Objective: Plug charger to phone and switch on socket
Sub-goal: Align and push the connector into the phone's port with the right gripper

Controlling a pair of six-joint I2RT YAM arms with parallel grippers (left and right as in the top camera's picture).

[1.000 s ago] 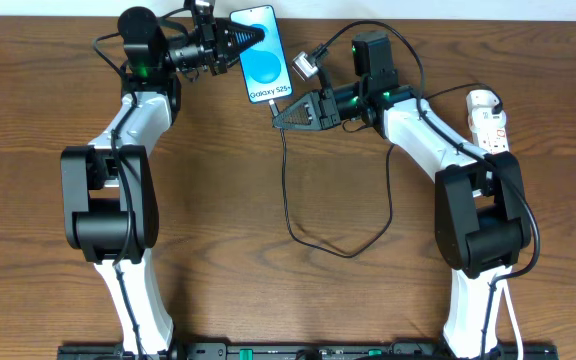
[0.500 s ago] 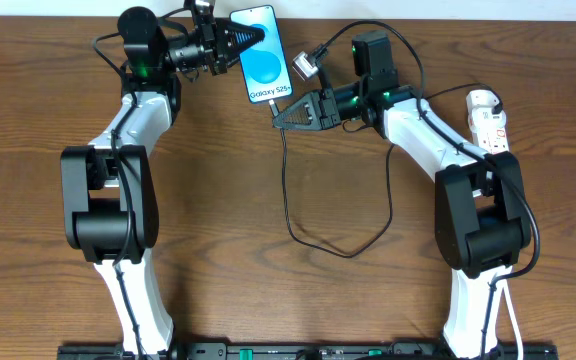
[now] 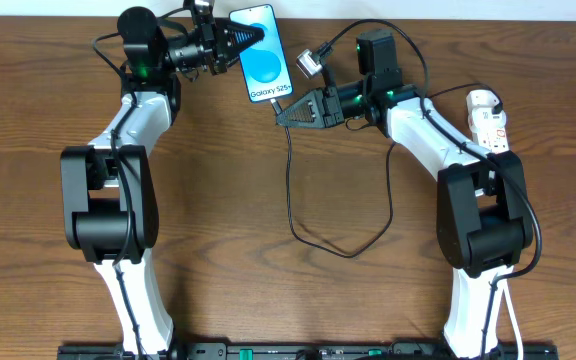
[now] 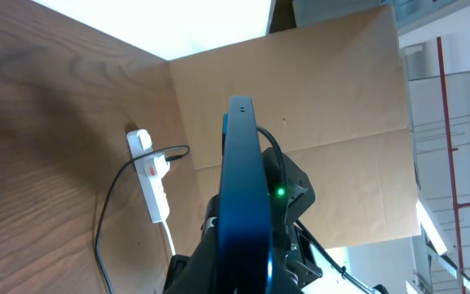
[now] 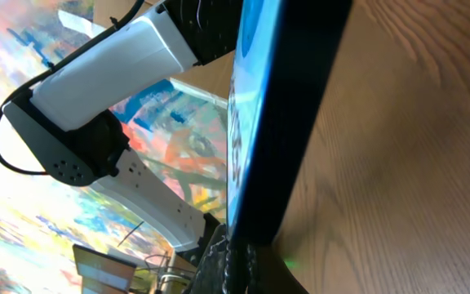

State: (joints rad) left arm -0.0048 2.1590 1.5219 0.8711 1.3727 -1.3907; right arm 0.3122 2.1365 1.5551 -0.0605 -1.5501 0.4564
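The phone (image 3: 265,55) has a bright blue screen with "Galaxy S25+" and is held off the table at the back. My left gripper (image 3: 244,40) is shut on its left edge. In the left wrist view the phone (image 4: 244,188) shows edge-on. My right gripper (image 3: 282,112) is shut on the charger plug, pressed against the phone's bottom end (image 5: 255,233); the plug itself shows just above the fingertips. The black charger cable (image 3: 290,190) hangs down from there, loops across the table and runs up behind the right arm. The white socket (image 3: 488,118) lies at the right, also visible in the left wrist view (image 4: 155,178).
The right arm's small grey wrist camera sits just right of the phone. The cable loop (image 3: 353,250) lies mid-table between the two arm bases. A cardboard wall (image 4: 325,98) stands at the right side of the table. The left arm's white link (image 5: 113,65) fills the upper right wrist view.
The right arm has shifted slightly to the right, and the cable below its gripper moved with it. The left arm and the phone have not moved.
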